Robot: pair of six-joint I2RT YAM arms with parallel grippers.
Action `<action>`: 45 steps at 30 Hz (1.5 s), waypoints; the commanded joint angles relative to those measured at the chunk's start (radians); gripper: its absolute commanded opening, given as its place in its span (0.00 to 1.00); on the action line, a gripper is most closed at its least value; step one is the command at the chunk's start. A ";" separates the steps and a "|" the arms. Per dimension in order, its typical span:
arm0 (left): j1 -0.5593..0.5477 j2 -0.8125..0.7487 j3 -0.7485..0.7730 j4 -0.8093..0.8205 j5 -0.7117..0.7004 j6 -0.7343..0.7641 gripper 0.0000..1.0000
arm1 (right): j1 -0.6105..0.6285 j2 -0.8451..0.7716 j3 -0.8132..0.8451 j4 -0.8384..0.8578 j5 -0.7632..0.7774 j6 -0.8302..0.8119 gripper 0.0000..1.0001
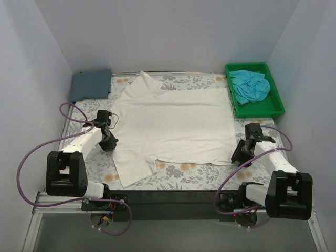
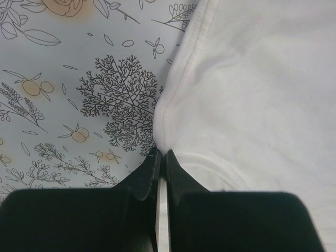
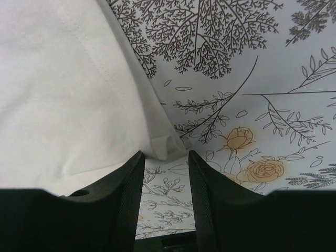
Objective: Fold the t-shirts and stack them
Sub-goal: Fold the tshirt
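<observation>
1. Cream-white t-shirt point(image 1: 173, 126) lies spread flat across the middle of the floral tabletop point(image 1: 194, 170), sleeves toward the left and hem toward the right. No print shows on the upper face.
2. Note the other garments. The slate blue-grey t-shirt point(image 1: 91, 85) sits folded at the far left corner. The turquoise t-shirt point(image 1: 251, 85) lies crumpled in the green bin point(image 1: 276, 107) at the far right.
3. Check the left hand point(image 2: 161, 155). Its fingers are pressed together at the shirt's left edge, and a raised ridge of hem runs into the tips, so it appears to be pinching the cloth.
4. Check the right hand point(image 3: 165, 155). Its fingers stand apart, low over the tabletop, and the shirt's near right corner lies just between the tips, not yet clamped.
5. Judge the step in hand as the opening grasp for the first fold of this shirt. One shirt looks finished and two remain.
6. Next, close the right hand on that corner and confirm that both layers are caught. Then lift both hands evenly so the cloth folds over without dragging.
</observation>
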 commanded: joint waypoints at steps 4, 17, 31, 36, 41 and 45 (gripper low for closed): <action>0.006 -0.028 0.035 -0.011 -0.004 0.004 0.00 | -0.003 0.013 -0.014 0.018 0.010 0.020 0.29; 0.008 -0.028 0.116 -0.104 0.001 0.024 0.00 | -0.004 -0.050 0.087 -0.161 0.032 -0.021 0.01; 0.012 -0.042 0.116 -0.126 0.039 0.020 0.00 | -0.006 -0.056 0.044 -0.157 0.002 -0.025 0.19; 0.012 -0.053 0.108 -0.114 0.051 0.018 0.00 | -0.006 -0.056 -0.005 -0.102 0.013 0.024 0.20; 0.012 -0.069 0.096 -0.102 0.068 0.017 0.00 | -0.006 -0.073 -0.014 -0.091 0.030 0.051 0.35; 0.012 -0.074 0.091 -0.094 0.082 0.020 0.00 | -0.006 -0.067 -0.031 -0.089 0.028 0.060 0.36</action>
